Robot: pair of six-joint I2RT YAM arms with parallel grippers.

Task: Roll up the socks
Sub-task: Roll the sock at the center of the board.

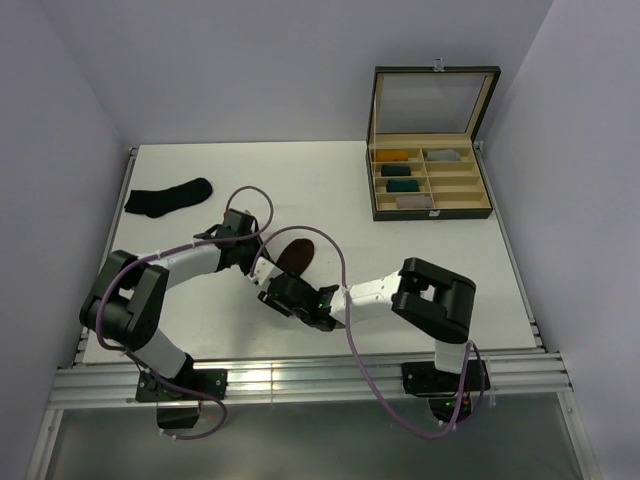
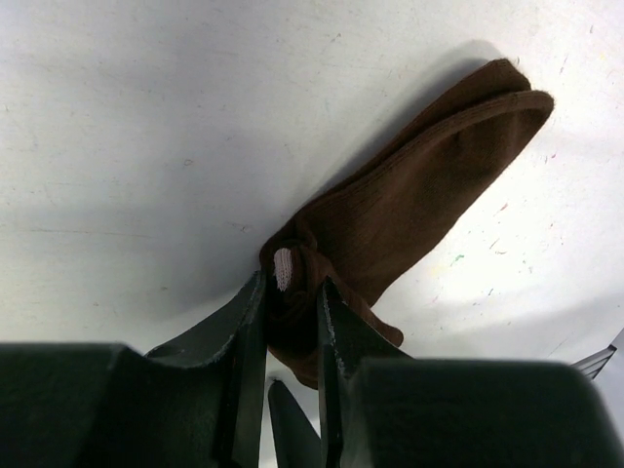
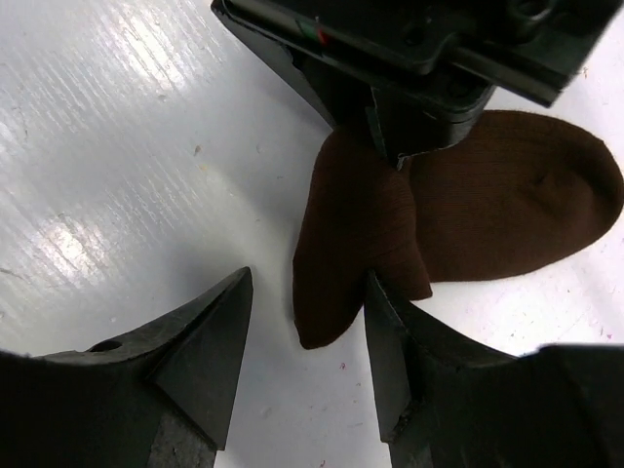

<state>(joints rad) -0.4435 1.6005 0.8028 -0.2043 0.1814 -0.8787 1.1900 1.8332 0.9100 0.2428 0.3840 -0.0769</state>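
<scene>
Brown sock [image 1: 296, 256] sits mid-desk [image 1: 420, 260], just ahead of both wrists. One end is doubled over into a short flap and the toe end lies flat.

Left pincer [image 2: 292, 288] is clenched on the bunched end. There's a pale patch of fabric right at the fingertips, stripe or tag, can't tell. From that grip the sock's long axis runs away toward the toe, diagonally far-right in the top view.

Right pincer [image 3: 310, 283] is released, jaws spread, nothing held. The flap lies between the jaws, touching or nearly touching one finger and apart from the other. Both arms are right at it: left has it, right is free.

My read: roll barely begun. Next move hinges on rolling along that axis toward the toe, with my right pincer closing on the flap.

Black sock [image 1: 168, 197] is at the far-left of the desk, untouched, nearer my left arm. Open compartment box [image 1: 432, 213] is far-right, rolled bundles inside.

No readable writing or brand anywhere.
</scene>
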